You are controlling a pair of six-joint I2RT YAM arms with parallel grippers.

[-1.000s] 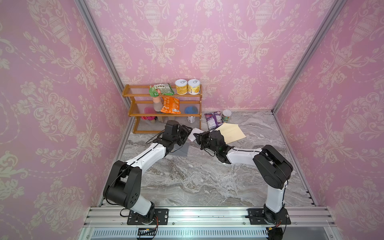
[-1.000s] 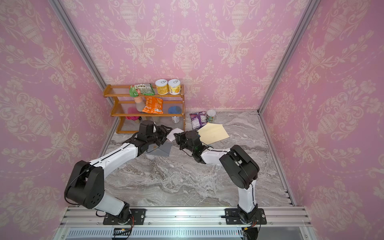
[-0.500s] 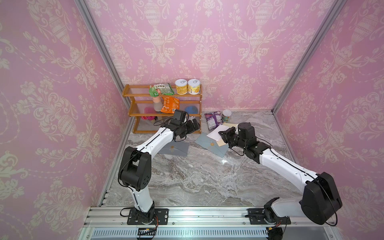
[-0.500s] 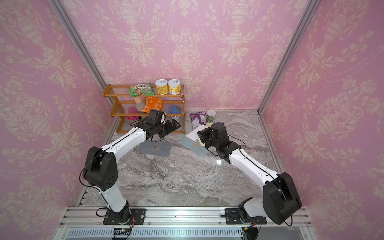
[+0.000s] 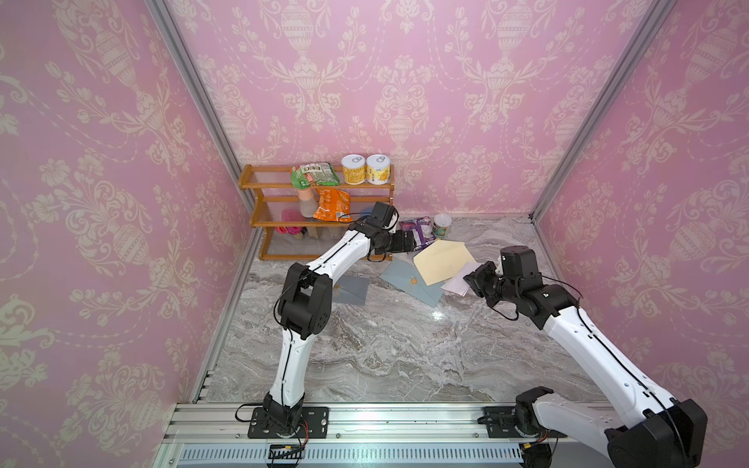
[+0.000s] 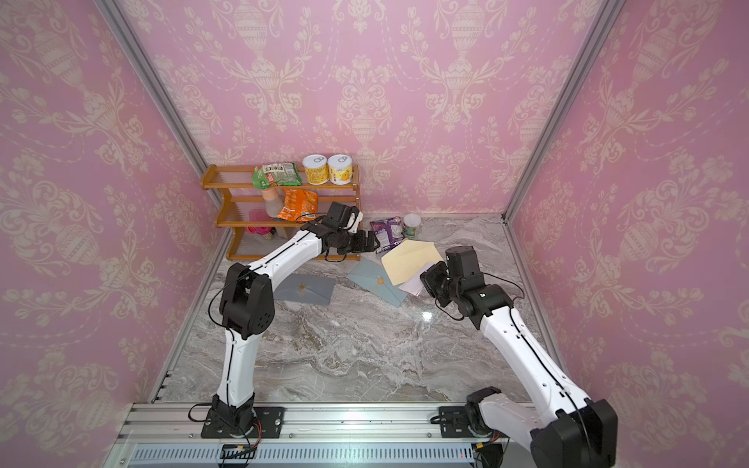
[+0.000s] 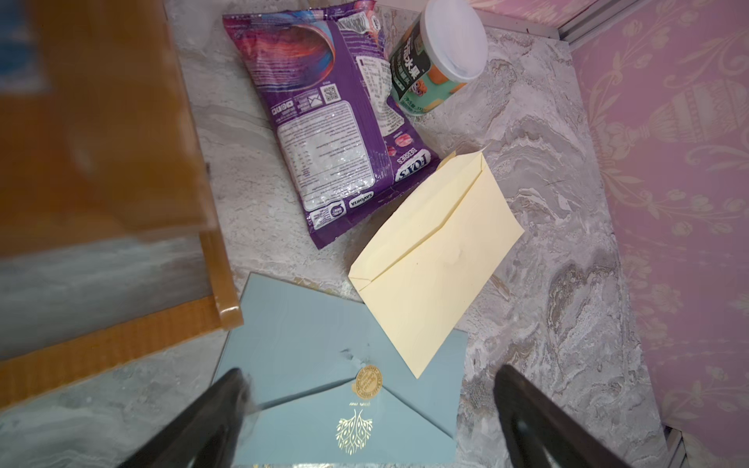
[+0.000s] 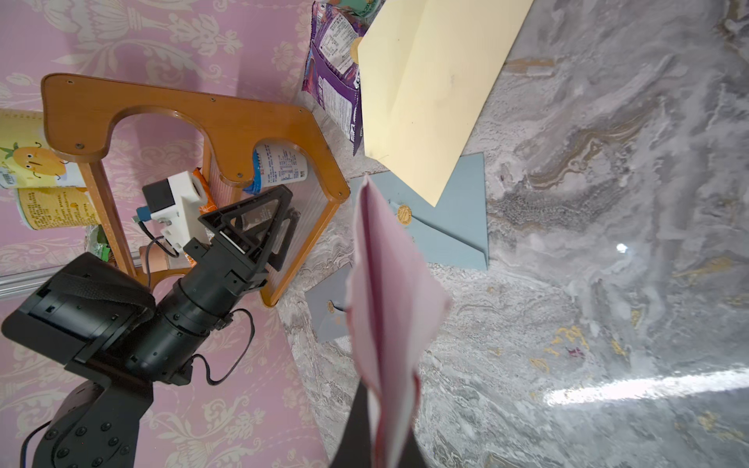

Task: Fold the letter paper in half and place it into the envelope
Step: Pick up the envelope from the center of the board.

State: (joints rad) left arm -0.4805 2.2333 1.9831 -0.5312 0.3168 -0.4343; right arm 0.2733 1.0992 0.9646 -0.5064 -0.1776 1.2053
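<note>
Marble top (image 5: 385,344), paper (image 8: 385,304) in right end effector (image 5: 471,282)

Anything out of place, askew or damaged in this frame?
The cream paper envelope lies askew, one corner overlapping the blue-grey envelope with a gold seal. That blue-grey envelope's flap looks scuffed or torn beside the seal.

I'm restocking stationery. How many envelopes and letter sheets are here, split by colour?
Blue envelopes: 2
Cream envelope: 1
Pink paper: 1
Total: 4
</note>
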